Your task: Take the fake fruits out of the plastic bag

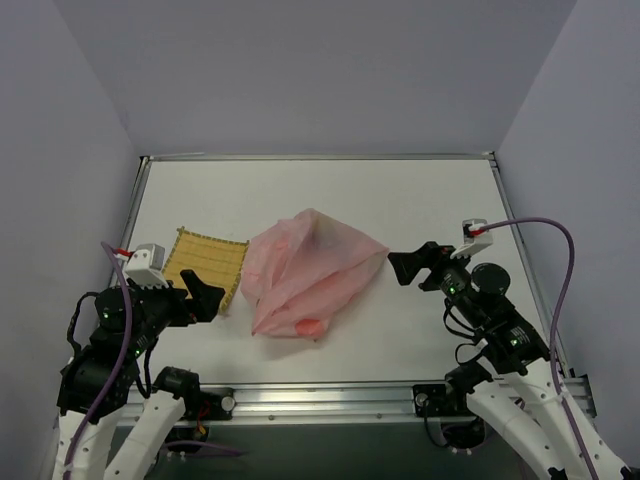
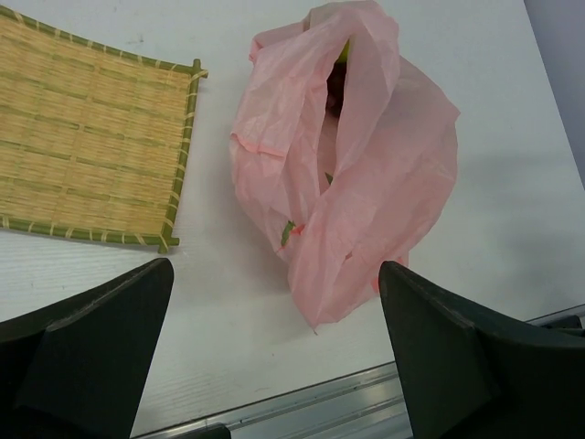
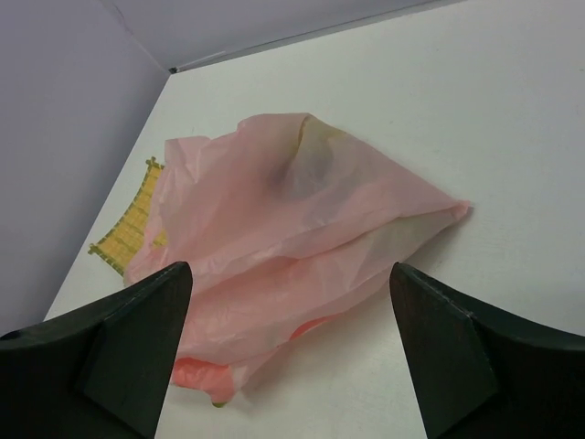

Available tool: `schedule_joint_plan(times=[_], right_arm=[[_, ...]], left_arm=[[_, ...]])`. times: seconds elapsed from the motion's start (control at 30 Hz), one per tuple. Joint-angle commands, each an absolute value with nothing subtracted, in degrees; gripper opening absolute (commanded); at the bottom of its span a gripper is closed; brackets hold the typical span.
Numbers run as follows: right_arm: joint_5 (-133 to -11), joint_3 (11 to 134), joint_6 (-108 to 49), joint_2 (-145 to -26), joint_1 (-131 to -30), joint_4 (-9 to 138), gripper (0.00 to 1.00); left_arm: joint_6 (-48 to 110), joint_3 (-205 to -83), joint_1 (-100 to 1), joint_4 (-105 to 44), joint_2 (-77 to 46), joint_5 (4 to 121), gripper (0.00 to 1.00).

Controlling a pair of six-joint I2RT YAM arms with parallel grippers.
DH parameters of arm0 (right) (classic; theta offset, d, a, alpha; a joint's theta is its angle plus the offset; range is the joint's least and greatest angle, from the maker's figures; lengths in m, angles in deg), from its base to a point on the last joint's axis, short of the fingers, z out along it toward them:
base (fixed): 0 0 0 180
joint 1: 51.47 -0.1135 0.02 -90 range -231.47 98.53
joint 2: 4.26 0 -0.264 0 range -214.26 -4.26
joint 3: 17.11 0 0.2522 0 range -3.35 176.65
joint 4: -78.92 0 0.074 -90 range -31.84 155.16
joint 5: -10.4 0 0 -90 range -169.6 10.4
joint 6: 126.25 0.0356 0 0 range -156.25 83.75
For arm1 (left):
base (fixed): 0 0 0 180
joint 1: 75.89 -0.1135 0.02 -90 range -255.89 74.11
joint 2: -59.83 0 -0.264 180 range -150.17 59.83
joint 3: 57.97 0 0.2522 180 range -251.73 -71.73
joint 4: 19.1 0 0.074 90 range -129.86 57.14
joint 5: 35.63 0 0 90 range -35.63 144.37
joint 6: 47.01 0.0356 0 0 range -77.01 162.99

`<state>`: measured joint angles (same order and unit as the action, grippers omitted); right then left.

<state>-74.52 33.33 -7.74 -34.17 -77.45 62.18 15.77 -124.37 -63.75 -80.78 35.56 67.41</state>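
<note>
Near the table's front edge, the left gripper (image 1: 205, 293) and the right gripper (image 1: 408, 266) are hovering with jaws spread apart, gripping nothing. Between them, mid-table (image 1: 420, 200), the pink plastic bag (image 1: 305, 265) is lying crumpled, with fake fruits (image 1: 311, 326) showing dimly inside. A yellow woven mat (image 1: 205, 262) is sitting just beside it, toward the left edge.
</note>
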Motion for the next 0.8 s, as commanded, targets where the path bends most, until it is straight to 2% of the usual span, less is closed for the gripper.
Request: schedule_joint_plan(times=[0.0,0.07,0.23,0.3,0.37,0.4,0.53,0.63,0.77], right_arm=[[-72.58,34.79,-6.99,-37.38,-77.84,64.54,0.84],[-71.0,35.49,-6.63,-39.14,-78.01,67.35,0.75],[-70.37,35.5,-3.91,-45.29,-82.05,74.02,0.64],[-74.91,36.19,-3.56,-48.79,-87.56,75.18,0.64],[-79.14,37.86,-4.34,-51.88,-92.93,76.58,0.68],[-85.78,38.48,-4.95,-55.37,-99.22,77.11,0.69],[-98.63,44.36,-8.12,-67.51,-112.6,78.52,0.8],[-104.53,49.72,-10.49,-76.92,-120.17,78.52,0.84],[-108.07,55.96,-13.75,-85.8,-126.77,76.94,0.84]], left_arm=[[16.8,-123.85,-64.11,-79.01,35.84,66.41,0.94],[17.15,-123.41,-64.11,-76.64,36.01,66.76,0.94],[17.33,-120.25,-64.11,-71.28,36.89,66.33,0.94],[16.46,-118.49,-64.2,-70.83,35.84,64.74,0.94],[16.45,-118.49,-64.46,-70.75,34.7,64.39,0.94],[16.28,-118.22,-64.55,-70.48,34.17,64.3,0.94],[16.28,-117.96,-66.13,-70.04,34.34,65.0,0.94],[16.19,-117.61,-66.4,-69.87,34.96,65.18,0.94],[16.27,-117.61,-66.57,-69.78,33.82,65.53,0.94]])
